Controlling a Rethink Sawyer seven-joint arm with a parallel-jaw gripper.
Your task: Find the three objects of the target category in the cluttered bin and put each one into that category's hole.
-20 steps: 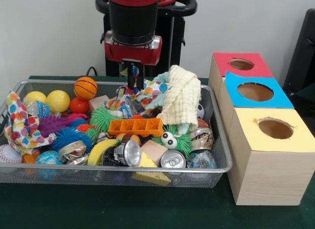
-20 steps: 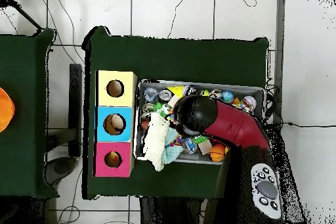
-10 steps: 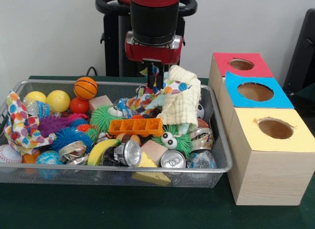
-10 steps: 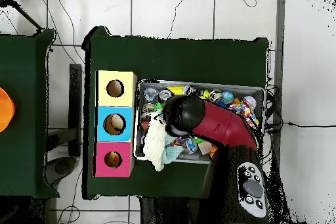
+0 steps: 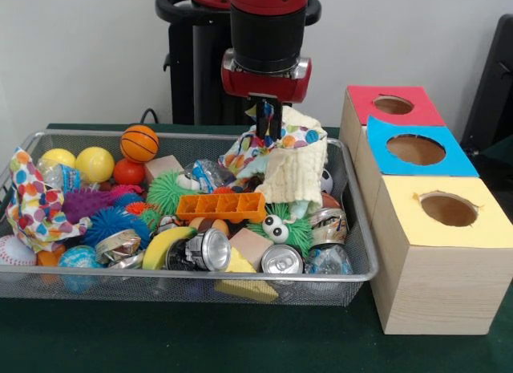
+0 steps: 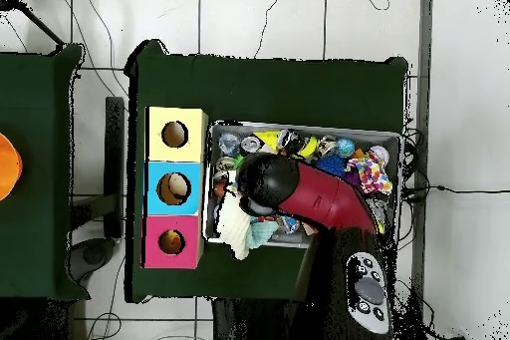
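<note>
Front view: fingers (image 5: 268, 119) pinched on polka-dot cloth (image 5: 268, 144) near bin's (image 5: 353, 229) far edge; soft, light, likely to drape, snag; best gripped at bunched fold.

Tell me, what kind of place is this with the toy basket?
Probably a robotics lab set up for a sorting test. A red and black arm's end effector holds a colourful cloth over a wire bin of clutter, beside wooden boxes with round holes.

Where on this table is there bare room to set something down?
Bare green cloth lies in front of the wire bin, and more beyond it in the overhead view. The bin itself is packed full; the three boxes stand right beside it.
</note>
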